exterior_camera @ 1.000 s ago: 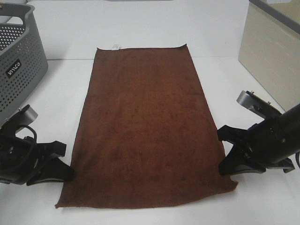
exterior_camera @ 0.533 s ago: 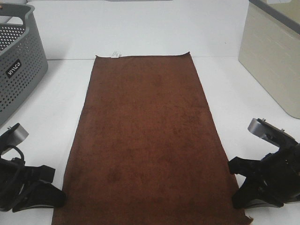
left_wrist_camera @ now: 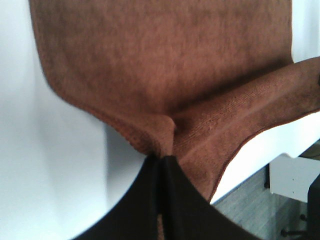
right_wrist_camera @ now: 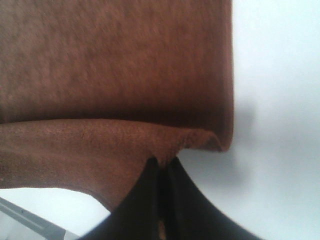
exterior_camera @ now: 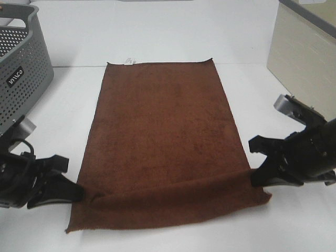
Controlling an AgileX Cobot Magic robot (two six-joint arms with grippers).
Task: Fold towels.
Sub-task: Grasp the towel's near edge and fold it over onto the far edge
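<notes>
Exterior high view. Item: one dark reddish-brown rectangular terry towel (exterior_camera: 165, 136), lying lengthwise at the middle of the white counter (exterior_camera: 63, 110), with its short edges far and near.

- Far short edge: flat on the counter, with a small white tag (exterior_camera: 129, 61) near its left corner.
- Main body: spread flat and smooth, both long edges straight.
- Near end: a raised ridge crosses the cloth from left to right. The strip beyond it slopes down to the near short edge, which hangs just above the counter.

Left gripper (exterior_camera: 79, 192): black, low over the counter at the towel's left long edge, a little short of the near-left corner. Its jaws are closed tight on the hem. The left wrist view shows the black tips (left_wrist_camera: 161, 161) pinching a small peak of the cloth (left_wrist_camera: 165, 65), the fabric creasing away from that point.

Right gripper (exterior_camera: 255, 178): black, at the right long edge opposite the left one, at the other end of the ridge. Its jaws are likewise clamped on the hem. The right wrist view shows the tips (right_wrist_camera: 162, 162) meeting on a puckered fold of cloth (right_wrist_camera: 115, 65).

Surroundings:
- Grey perforated plastic basket (exterior_camera: 21, 73) at the far left, well apart from the towel.
- Beige box-shaped unit (exterior_camera: 304, 68) at the far right, also well apart.
</notes>
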